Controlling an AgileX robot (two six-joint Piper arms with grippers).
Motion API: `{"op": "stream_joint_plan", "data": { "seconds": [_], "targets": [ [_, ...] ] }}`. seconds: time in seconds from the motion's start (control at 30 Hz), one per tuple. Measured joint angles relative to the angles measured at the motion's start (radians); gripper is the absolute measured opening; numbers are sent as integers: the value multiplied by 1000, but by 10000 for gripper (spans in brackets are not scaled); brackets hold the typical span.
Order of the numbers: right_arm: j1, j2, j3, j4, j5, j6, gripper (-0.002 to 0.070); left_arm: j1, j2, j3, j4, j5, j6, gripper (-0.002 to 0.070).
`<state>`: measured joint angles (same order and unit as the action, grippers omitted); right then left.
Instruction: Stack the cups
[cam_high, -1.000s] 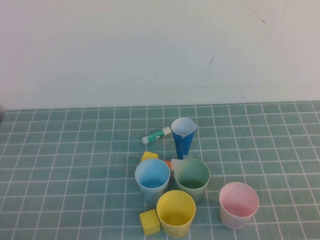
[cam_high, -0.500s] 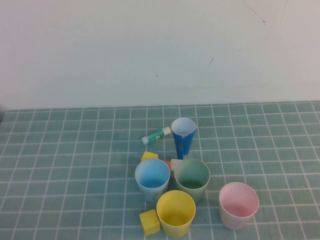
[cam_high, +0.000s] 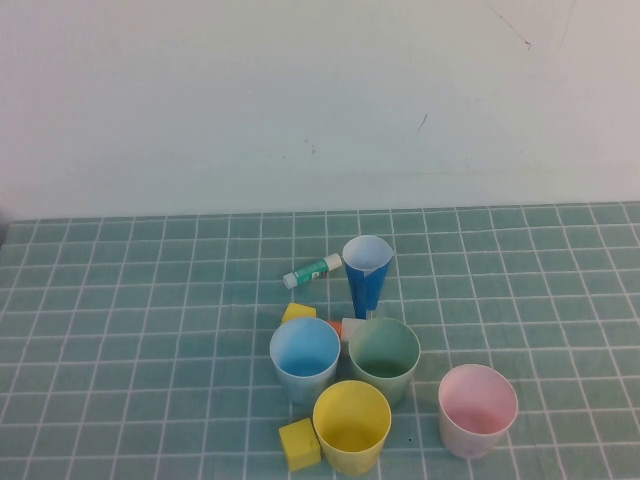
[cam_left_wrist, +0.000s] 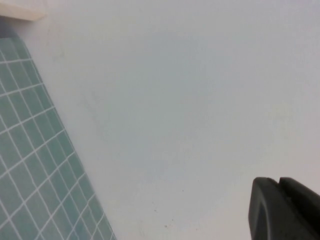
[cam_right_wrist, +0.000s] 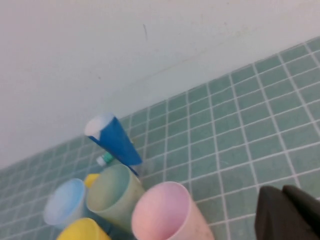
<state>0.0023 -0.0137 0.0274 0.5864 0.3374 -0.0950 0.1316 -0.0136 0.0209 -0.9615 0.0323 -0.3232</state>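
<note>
Several cups stand upright and apart near the table's front. The light blue cup (cam_high: 304, 355) and green cup (cam_high: 384, 356) sit side by side, the yellow cup (cam_high: 351, 425) in front of them, the pink cup (cam_high: 477, 409) off to the right. No arm shows in the high view. My right gripper (cam_right_wrist: 281, 190) is shut and empty, hovering beside the pink cup (cam_right_wrist: 167, 212); green (cam_right_wrist: 111, 196), light blue (cam_right_wrist: 65, 204) and yellow (cam_right_wrist: 82, 231) cups lie beyond. My left gripper (cam_left_wrist: 277, 181) is shut, empty, facing the white wall.
A narrow dark blue cone cup (cam_high: 366, 274) stands behind the green cup, with a white-and-green tube (cam_high: 311, 270) lying to its left. Yellow cubes (cam_high: 299, 443) (cam_high: 297, 312) and a white cube (cam_high: 350, 328) sit among the cups. The tiled mat (cam_high: 120, 340) meets a white wall behind.
</note>
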Motion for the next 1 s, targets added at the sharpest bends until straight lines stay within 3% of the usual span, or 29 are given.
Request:
{"op": "stream_joint_plan", "data": {
  "seconds": [0.43, 0.57, 0.7, 0.87, 1.0],
  "targets": [
    [0, 0, 0, 94, -86, -9, -2, 0, 0, 0, -15, 1, 129, -2],
    [0, 0, 0, 96, -86, -83, -2, 0, 0, -25, 36, 132, 293, -2],
    [0, 0, 0, 96, -53, -118, -2, 0, 83, -221, 139, 327, 530, -2],
    [0, 0, 0, 96, -49, -129, -2, 0, 342, -476, 305, 541, 595, -2],
    [0, 0, 0, 96, -38, -129, -2, 0, 557, -607, 336, 669, 682, -2]
  ]
}}
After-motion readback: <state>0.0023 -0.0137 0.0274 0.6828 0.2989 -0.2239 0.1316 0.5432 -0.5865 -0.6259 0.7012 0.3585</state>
